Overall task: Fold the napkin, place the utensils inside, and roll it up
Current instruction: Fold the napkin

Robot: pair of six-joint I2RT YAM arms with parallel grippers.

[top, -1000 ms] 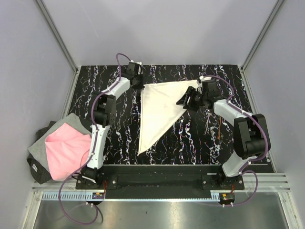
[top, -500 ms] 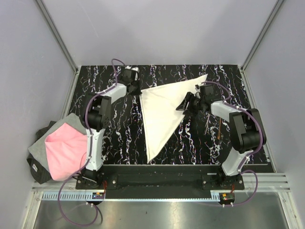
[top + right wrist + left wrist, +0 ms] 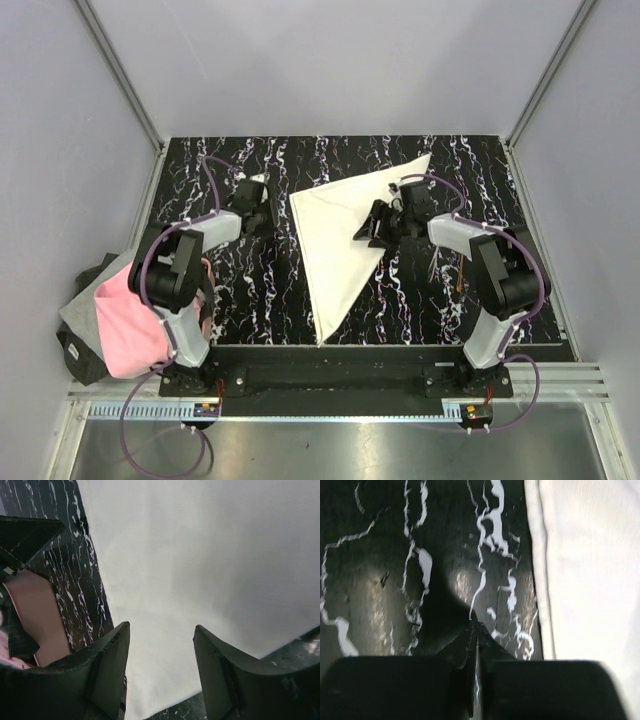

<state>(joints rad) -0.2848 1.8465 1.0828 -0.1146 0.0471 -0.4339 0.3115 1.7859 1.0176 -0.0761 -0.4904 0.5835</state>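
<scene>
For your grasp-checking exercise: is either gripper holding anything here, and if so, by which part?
Nothing is held. The left gripper is shut empty over the table beside the napkin; the right gripper hangs open above it.

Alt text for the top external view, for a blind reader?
A cream napkin folded into a triangle lies on the dark table, the open right gripper over its right edge, the shut left gripper just left of it. A pink and grey cloth sits over the table's front left corner.
</scene>
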